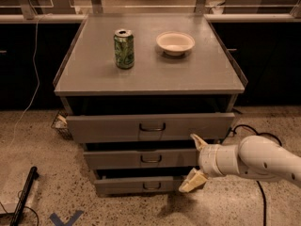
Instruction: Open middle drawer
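Our gripper (194, 162) is low in the view, at about 5 o'clock. It sits in front of the right end of the middle drawer (117, 159). Its two fingers are spread wide, one up and one down. Nothing is between them.

The middle drawer is the second of three grey fronts, and we think it looks pushed in. Its small dark handle (151, 159) is in the middle of the front. From the gripper, that is at 9 o'clock and near, but not touching.

We think the job now is to get to that handle. We should slide across to 9 o'clock and stay at the same height. Then one finger can go above the little loop and one below it. We close only when the loop is right between them.

We must pick the right one. The top drawer handle (152, 127) is at 12 o'clock from ours. The bottom drawer handle (151, 186) is at 6 o'clock.

After that, we pull straight out, slow and level. A crooked pull could make the drawer stick. A hard tug could shake the green can (124, 48) and the white bowl (175, 42) on the cabinet top (150, 76).
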Tool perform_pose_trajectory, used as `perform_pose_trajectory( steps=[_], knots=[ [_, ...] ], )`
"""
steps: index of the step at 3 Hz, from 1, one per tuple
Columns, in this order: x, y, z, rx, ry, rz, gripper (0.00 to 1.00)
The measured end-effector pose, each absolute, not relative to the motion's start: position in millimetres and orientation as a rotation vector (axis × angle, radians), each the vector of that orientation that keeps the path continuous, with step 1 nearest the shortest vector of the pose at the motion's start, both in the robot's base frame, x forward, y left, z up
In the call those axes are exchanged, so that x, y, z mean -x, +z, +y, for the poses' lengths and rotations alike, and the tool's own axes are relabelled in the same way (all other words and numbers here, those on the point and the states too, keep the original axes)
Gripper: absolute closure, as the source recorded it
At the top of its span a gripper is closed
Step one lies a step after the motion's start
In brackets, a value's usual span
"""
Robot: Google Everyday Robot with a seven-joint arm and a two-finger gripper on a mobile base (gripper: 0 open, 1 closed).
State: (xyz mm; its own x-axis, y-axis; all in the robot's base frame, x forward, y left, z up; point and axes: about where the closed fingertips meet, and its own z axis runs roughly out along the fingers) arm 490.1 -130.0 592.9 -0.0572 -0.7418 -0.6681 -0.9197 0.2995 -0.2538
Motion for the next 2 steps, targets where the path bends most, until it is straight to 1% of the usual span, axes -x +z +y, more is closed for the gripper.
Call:
perform_pose_trajectory(
  steps=[1, 2],
  knots=[
    [-498.4, 576.9, -157.1, 1.45, 0.302, 1.883, 0.0],
    [-501.0, 562.1, -169.8, 1.424, 0.324, 1.982, 0.0]
  ],
)
